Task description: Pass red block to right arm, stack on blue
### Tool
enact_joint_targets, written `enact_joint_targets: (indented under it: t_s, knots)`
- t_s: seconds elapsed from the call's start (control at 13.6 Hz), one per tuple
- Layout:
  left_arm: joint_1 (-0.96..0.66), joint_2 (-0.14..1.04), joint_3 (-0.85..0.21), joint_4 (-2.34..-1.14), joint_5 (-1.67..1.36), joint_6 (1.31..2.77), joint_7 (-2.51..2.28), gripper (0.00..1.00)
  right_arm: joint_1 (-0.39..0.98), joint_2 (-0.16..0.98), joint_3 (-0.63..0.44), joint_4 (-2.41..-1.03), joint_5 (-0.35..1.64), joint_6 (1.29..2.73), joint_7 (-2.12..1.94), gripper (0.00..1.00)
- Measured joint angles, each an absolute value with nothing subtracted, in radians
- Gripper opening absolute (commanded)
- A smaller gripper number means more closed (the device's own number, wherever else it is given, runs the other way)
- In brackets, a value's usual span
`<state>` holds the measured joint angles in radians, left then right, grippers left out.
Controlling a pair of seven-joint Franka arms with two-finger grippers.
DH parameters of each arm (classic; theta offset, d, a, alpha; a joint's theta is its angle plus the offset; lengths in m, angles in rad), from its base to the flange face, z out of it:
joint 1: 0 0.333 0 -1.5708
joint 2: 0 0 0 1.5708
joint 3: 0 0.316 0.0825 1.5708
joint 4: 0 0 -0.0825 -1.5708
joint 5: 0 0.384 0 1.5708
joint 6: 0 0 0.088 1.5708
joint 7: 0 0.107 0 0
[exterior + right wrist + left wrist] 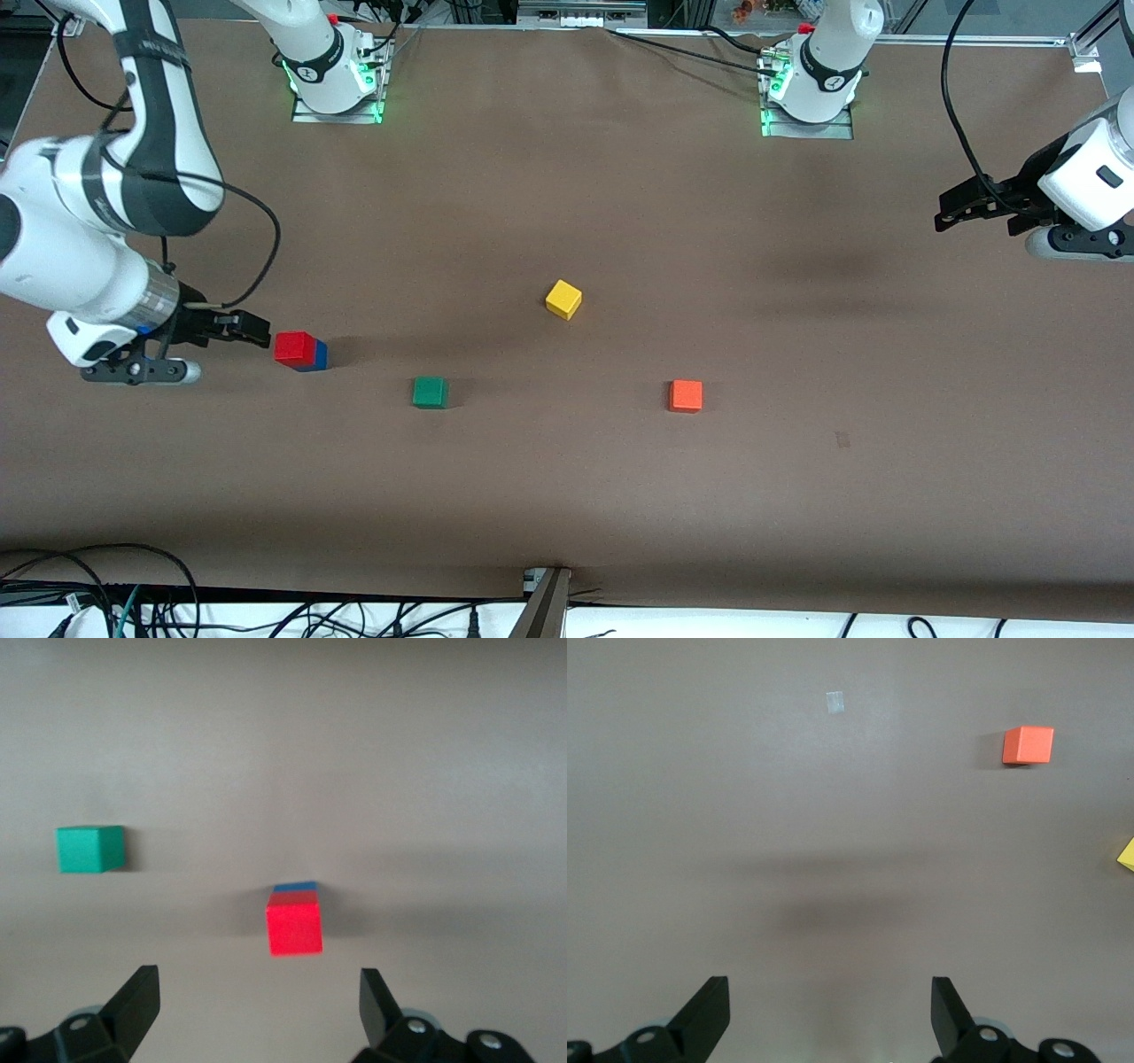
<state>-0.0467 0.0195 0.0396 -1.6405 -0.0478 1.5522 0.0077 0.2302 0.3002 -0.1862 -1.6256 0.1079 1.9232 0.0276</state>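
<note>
Red block (pixel 294 346) sits square on blue (pixel 317 356), no long axis. Right gripper (pixel 257 332) high above stack, spread wide, empty. Left gripper (pixel 952 213) parked at table's end, wide. Right wrist view shows blue (pixel 295 887) as mere sliver, probably slightly offset.

Surface (pixel 567 496): brown, matte. Lying directly on it:
- blue cube (pixel 317 356), toward the right arm's end, carrying the red block (pixel 293 347).
- green cube (pixel 430 392), nearer the front camera.
- yellow cube (pixel 563 299), mid-surface.
- orange cube (pixel 686 395), toward the left arm's end.
- small pale mark (pixel 842 439), near the orange cube.
</note>
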Motion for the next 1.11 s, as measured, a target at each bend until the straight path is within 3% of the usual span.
enact_joint_targets:
  t_s: [0.74, 1.11]
  knots:
    - [-0.047, 0.028, 0.035, -1.641, -0.048, 1.552, 0.008, 1.0, 0.225, 0.072, -0.227, -1.561, 0.061, 1.546, 0.004, 1.0]
    - [-0.047, 0.031, 0.034, -1.641, -0.048, 1.552, 0.008, 1.0, 0.226, -0.015, -0.221, -1.623, 0.015, 1.525, 0.001, 1.0]
